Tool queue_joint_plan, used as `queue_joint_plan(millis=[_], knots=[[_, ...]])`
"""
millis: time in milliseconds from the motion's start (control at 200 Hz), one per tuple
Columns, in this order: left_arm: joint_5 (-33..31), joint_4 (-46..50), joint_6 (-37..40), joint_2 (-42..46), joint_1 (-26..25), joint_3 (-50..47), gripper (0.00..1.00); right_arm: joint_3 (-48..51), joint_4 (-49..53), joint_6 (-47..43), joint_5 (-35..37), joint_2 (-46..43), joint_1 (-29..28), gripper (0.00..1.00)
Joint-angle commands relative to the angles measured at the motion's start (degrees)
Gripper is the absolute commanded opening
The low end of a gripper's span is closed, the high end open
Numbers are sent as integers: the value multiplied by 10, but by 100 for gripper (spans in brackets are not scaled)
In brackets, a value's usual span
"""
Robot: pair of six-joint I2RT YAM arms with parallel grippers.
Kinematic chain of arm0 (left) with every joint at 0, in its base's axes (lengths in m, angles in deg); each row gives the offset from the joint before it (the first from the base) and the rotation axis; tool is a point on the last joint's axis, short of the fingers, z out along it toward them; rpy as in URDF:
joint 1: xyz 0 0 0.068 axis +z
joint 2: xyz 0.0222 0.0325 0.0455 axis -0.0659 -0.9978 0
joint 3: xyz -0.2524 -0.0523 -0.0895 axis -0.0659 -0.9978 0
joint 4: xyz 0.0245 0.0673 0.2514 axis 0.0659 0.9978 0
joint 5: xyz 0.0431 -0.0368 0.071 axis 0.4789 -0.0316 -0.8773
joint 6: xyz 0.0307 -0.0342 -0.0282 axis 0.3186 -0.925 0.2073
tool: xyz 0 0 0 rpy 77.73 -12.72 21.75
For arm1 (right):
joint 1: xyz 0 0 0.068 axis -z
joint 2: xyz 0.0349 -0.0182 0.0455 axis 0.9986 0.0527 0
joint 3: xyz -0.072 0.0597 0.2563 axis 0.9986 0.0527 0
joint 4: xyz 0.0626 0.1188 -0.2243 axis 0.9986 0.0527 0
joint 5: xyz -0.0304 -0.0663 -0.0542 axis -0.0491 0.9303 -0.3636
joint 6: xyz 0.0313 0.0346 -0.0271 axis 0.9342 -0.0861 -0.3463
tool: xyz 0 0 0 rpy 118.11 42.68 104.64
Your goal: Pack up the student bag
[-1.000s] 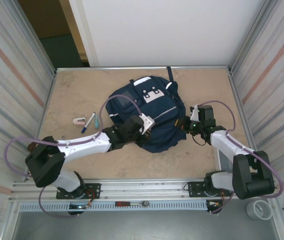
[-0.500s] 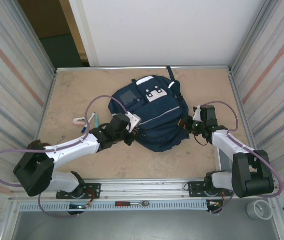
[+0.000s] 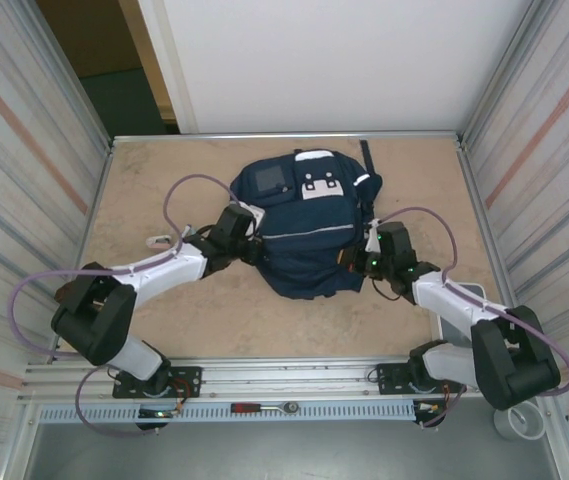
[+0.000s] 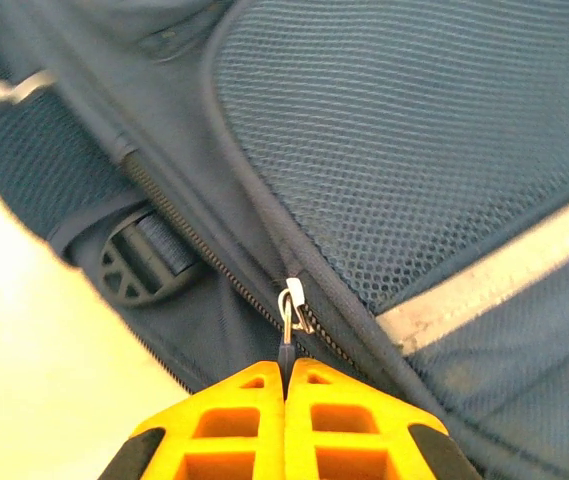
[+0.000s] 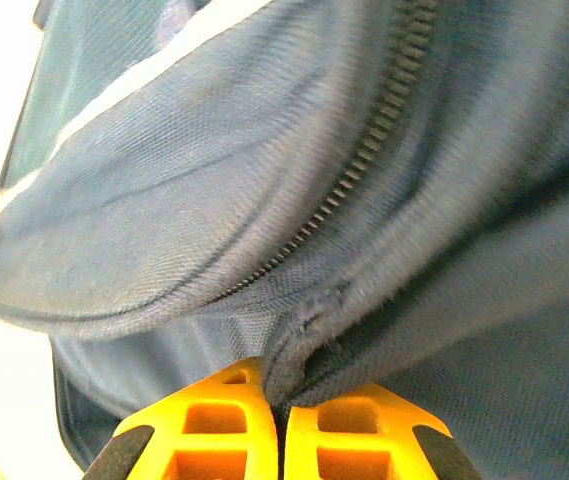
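**Operator:** Where is the student bag, and what has hold of it?

**Technician:** The student bag (image 3: 309, 225) lies on the worktop (image 3: 154, 180) between the two end effectors, directly ahead of each. The right end effector (image 5: 280, 400) is clamped on a fold of the bag's fabric, with a zip track (image 5: 364, 170) just above its fingertips. The left end effector (image 4: 285, 375) is closed on the zip pull (image 4: 286, 340), and the slider sits immediately ahead of its tips.

**Operator:** What is the procedure for the step in hand?

**Technician:** The step is judged to be running the zip; whether it is opening or closing cannot be told.
1. Draw the pull along the line of the track, never across it.
2. Use the right clamp as the anchor, so the fabric is taut ahead of the slider.
3. Watch the mesh panel (image 4: 414, 150) right of the tips and the strap buckle (image 4: 129, 265) left of them, since slack cloth may catch.
4. The bite on the pull is narrow, so a sideways load could slip it.

**Operator:** And the arm pose?

**Technician:** Both arms reach forward and inward, low over the worktop. The left wrist is at the bag's left flank and the right wrist at its right flank.
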Motion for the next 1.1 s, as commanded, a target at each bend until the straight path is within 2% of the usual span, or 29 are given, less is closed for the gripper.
queue_joint_plan(millis=[0,25,55,135,215,311,416,571,781,892,967,1092], knots=[[-57,-23,-19,-5,58,27,17,5,28,-14,23,-19,-74,0],[-56,-21,-21,-3,68,28,21,-4,33,-23,29,-19,-93,0],[-53,-19,-22,1,79,28,27,-18,43,-36,40,-18,-113,5],[-49,-12,-31,21,107,22,42,-55,99,-80,82,-19,-150,25],[-52,-8,-40,58,128,3,59,-80,146,-123,118,-35,-157,42],[-51,-7,-56,113,150,-30,74,-101,185,-184,158,-68,-159,56],[-30,-14,-69,166,160,-66,83,-127,192,-253,186,-78,-162,66],[-4,-5,-80,190,162,-85,86,-198,198,-360,235,5,-175,100],[2,13,-78,211,162,-101,87,-265,192,-468,258,116,-212,99],[1,16,-75,221,162,-112,88,-291,190,-500,304,173,-237,98],[-1,20,-74,225,162,-117,87,-306,179,-503,318,206,-241,91],[-5,25,-75,236,162,-129,88,-332,172,-510,316,241,-242,67]])
